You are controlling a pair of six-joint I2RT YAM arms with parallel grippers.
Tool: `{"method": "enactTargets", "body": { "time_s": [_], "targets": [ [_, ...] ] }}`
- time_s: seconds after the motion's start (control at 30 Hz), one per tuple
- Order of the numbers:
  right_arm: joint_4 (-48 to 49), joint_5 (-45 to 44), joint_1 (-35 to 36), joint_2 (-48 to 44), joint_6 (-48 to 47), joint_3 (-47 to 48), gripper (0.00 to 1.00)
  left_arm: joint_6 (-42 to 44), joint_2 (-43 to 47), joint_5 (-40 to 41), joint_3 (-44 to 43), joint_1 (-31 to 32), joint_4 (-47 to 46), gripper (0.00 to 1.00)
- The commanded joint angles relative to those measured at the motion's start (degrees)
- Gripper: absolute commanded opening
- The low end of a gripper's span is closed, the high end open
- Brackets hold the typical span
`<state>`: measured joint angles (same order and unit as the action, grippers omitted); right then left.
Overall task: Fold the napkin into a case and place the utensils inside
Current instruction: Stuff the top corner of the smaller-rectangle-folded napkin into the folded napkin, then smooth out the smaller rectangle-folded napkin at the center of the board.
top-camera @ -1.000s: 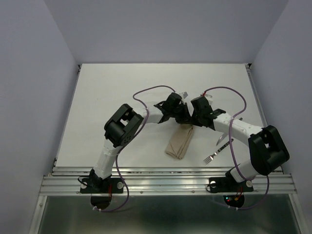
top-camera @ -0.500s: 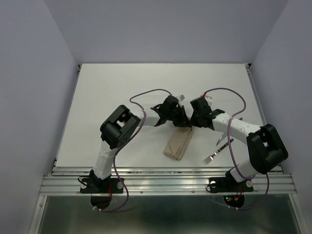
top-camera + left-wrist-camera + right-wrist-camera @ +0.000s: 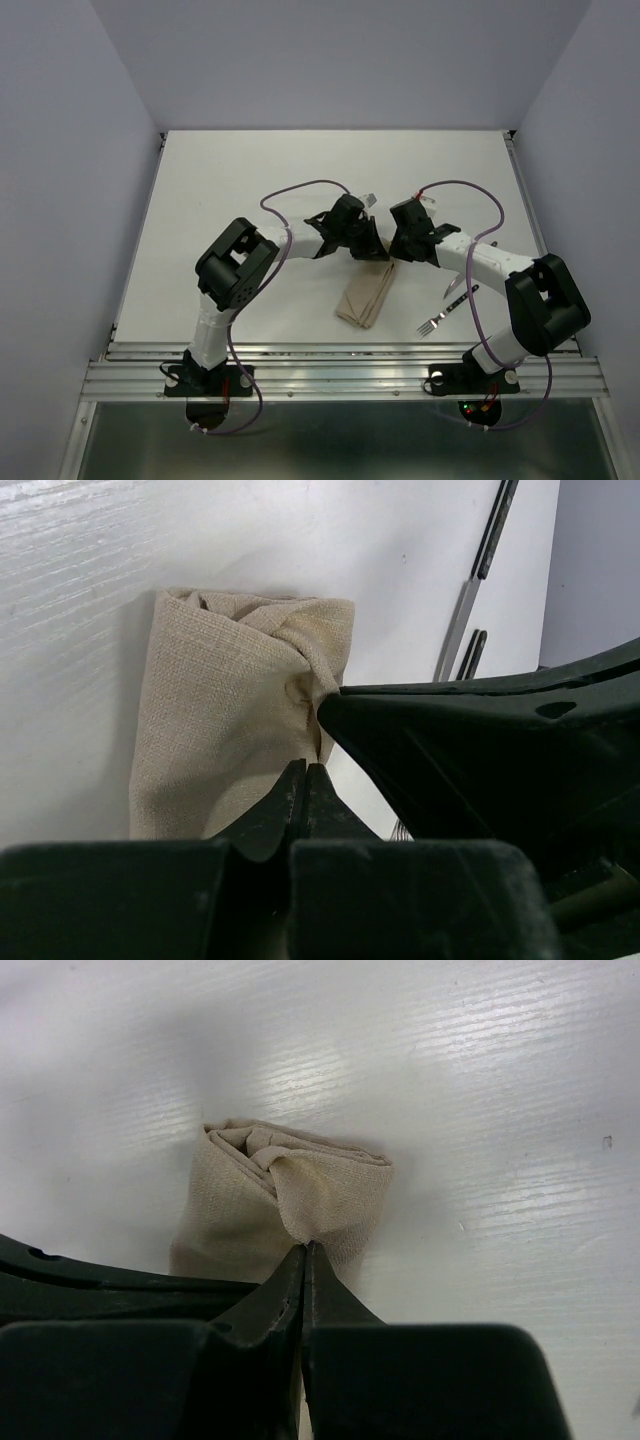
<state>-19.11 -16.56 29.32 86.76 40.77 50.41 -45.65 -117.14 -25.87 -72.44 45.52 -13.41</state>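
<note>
The napkin (image 3: 367, 295) lies as a narrow beige folded strip between the two arms, its far end bunched up. At that end my left gripper (image 3: 377, 252) is shut on the cloth's edge. In the left wrist view its tips (image 3: 305, 771) meet at the napkin (image 3: 225, 710). My right gripper (image 3: 393, 256) is shut on a raised fold right beside it. The right wrist view shows the napkin (image 3: 265, 1200) pinched at those tips (image 3: 304, 1248). The fork (image 3: 438, 319) and the knife (image 3: 455, 286) lie to the right, the knife partly under the right arm.
Grey walls stand close on the left, right and far sides of the white table (image 3: 250, 180). A metal rail (image 3: 340, 365) runs along the near edge, by the arm bases. Purple cables (image 3: 300, 190) loop above both forearms.
The left arm's elbow has swung to the left. Both grippers have stayed shut at the napkin's far end, which has shifted slightly left.
</note>
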Motion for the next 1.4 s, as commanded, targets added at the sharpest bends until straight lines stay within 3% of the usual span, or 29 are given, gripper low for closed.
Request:
{"method": "enactTargets", "body": {
  "time_s": [0.0, 0.67, 0.93, 1.07, 1.23, 1.37],
  "targets": [
    [0.31, -1.29, 0.21, 0.69, 0.45, 1.00, 0.01, 2.23, 3.24, -0.93, 0.99, 0.01, 1.01, 0.00],
    [2.06, -0.93, 0.21, 6.13, 1.59, 1.44, 0.01, 5.57, -5.03, -3.49, -2.44, 0.54, 1.28, 0.00],
    [1.10, -1.20, 0.21, 7.20, 1.94, 0.92, 0.22, 8.90, 5.60, -2.97, 1.52, 0.45, 1.44, 0.00],
    [-0.13, -0.41, 0.21, 1.77, 1.42, 1.97, 0.32, 11.45, 10.69, 0.81, 0.64, 0.54, 9.17, 0.00],
    [-2.50, -1.98, 0.21, -5.71, 0.80, 2.85, 0.43, 11.81, 14.57, 3.54, 1.43, 0.80, 12.35, 0.00],
    [-4.87, -5.85, 0.21, -12.04, 0.71, 1.45, 0.58, 11.99, 16.94, 7.40, 1.78, 2.29, 15.95, 0.09]
  ]
}}
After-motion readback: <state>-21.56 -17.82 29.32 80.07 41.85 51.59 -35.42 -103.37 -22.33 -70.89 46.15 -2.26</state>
